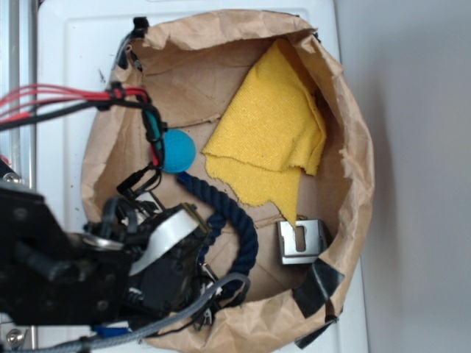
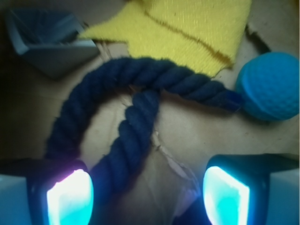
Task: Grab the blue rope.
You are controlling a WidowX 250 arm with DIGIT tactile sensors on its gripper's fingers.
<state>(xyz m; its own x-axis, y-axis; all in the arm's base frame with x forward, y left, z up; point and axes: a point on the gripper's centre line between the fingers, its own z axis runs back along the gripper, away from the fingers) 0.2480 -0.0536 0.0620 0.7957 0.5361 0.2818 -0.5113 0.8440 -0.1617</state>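
The blue rope (image 1: pixel 237 213) is a thick navy twisted cord curled like a hook on the floor of a brown paper basket (image 1: pixel 353 140). In the wrist view the rope (image 2: pixel 136 122) loops across the middle, and one strand runs down between my fingers, close beside the left pad (image 2: pixel 70 197). My gripper (image 2: pixel 147 194) hangs just above it, open, with a wide gap and nothing clamped. From outside, the gripper (image 1: pixel 195 261) sits over the rope's lower end and hides it.
A light blue ball (image 1: pixel 176 151) lies by the rope's upper end. A yellow cloth (image 1: pixel 276 125) covers the basket's back right. A grey metal bracket (image 1: pixel 302 241) rests at the front right. Red and black cables (image 1: pixel 73 99) cross at the left.
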